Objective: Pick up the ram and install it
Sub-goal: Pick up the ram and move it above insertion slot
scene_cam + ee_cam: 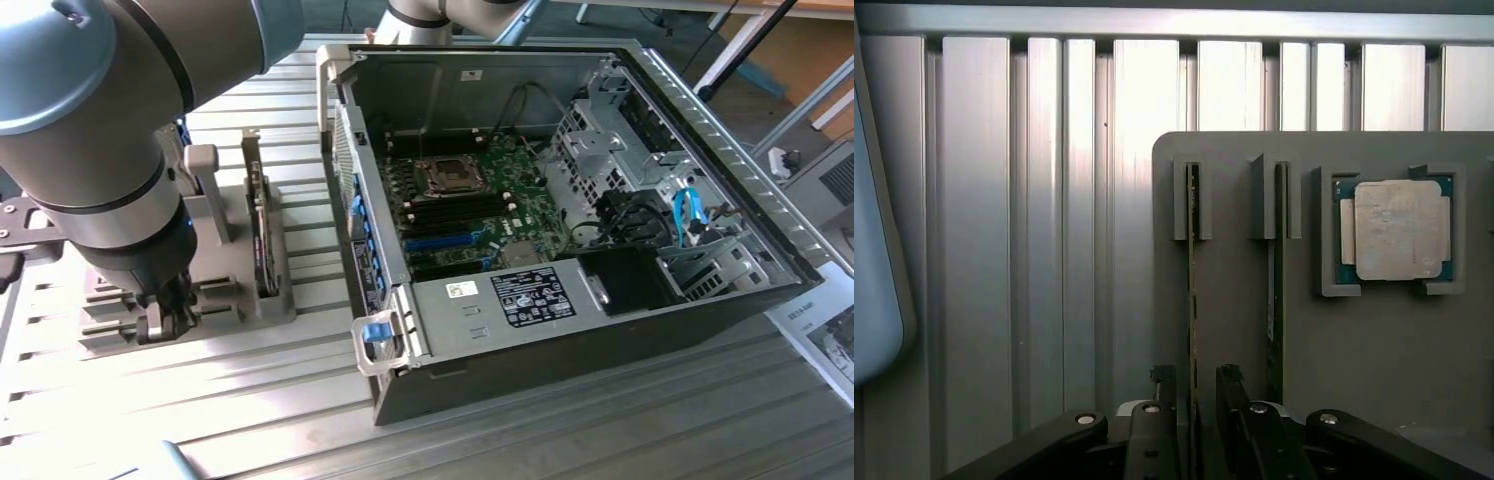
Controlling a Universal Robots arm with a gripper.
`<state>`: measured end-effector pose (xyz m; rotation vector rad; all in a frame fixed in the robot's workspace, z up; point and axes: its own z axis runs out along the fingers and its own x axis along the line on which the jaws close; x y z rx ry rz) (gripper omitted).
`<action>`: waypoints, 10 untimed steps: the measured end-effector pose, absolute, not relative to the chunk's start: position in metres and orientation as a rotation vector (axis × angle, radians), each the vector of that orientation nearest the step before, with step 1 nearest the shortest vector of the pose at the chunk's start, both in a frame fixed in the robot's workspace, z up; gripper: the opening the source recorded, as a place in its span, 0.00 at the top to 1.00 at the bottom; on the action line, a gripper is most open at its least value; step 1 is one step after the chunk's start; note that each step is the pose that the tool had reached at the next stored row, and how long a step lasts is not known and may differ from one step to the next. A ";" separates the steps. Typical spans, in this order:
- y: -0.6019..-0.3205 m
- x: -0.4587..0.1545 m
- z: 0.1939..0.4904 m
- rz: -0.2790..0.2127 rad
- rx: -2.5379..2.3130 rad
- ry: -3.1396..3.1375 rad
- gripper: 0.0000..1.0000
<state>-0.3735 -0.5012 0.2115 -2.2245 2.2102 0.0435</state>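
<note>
The gripper [1196, 425] holds its fingers apart, straddling the middle of the ram [1192, 300] without clamping it. The ram stands on edge in the grey holder [1234, 300], its long axis running straight away between the fingers. The open computer case [534, 60] sits well apart.

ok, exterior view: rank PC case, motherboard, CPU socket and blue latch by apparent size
1. PC case
2. motherboard
3. CPU socket
4. blue latch, which looks smallest even though it sits nearer the camera

End effector [1196, 425] spread astride the edge-on ram [1192, 280], grey holder [1234, 330], processor chip [1395, 229] in its recess
</note>
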 end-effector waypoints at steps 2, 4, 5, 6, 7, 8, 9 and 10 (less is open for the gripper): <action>-0.500 -0.374 0.211 0.043 -2.224 2.210 0.70; -0.499 -0.374 0.212 0.043 -2.225 2.210 0.70; -0.499 -0.373 0.212 0.043 -2.225 2.210 0.71; -0.499 -0.373 0.211 0.043 -2.225 2.210 0.71; -0.499 -0.373 0.212 0.043 -2.225 2.210 0.78; -0.499 -0.373 0.212 0.043 -2.225 2.210 0.78; -0.499 -0.373 0.212 0.043 -2.225 2.210 0.78; -0.499 -0.374 0.212 0.043 -2.225 2.210 0.78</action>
